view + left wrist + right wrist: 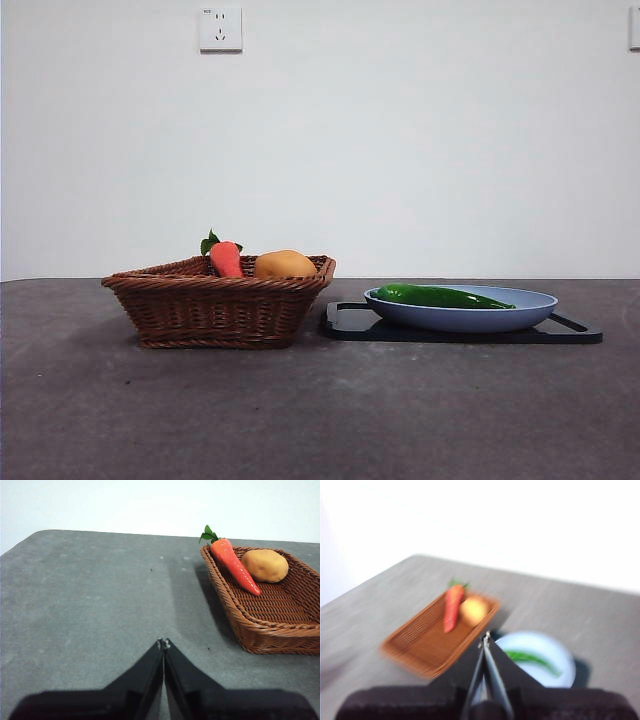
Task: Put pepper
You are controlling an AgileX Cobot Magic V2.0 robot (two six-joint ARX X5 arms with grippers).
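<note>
Pepper (442,296) on blue plate (520,315), plate on black tray (345,322), beside basket (215,310).
Left gripper (163,642): jaws pressed together, low over bare table (90,600). Right gripper (486,637): jaws together, raised above plate and basket; view blurred.

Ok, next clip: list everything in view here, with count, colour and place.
long glossy green pepper: one, dark green, lying in the plate
shallow blue plate: one, pale blue, on the tray
flat black tray: one, black, on the table beside the basket
brown wicker basket: one, brown, on the table
red-orange carrot with green leaves: one, in the basket
rounded orange-yellow potato: one, in the basket beside the carrot
grey table: one
white wall sockets: two, on the wall
left gripper: black, jaws shut, above bare table
right gripper: black, jaws shut, raised above the things
</note>
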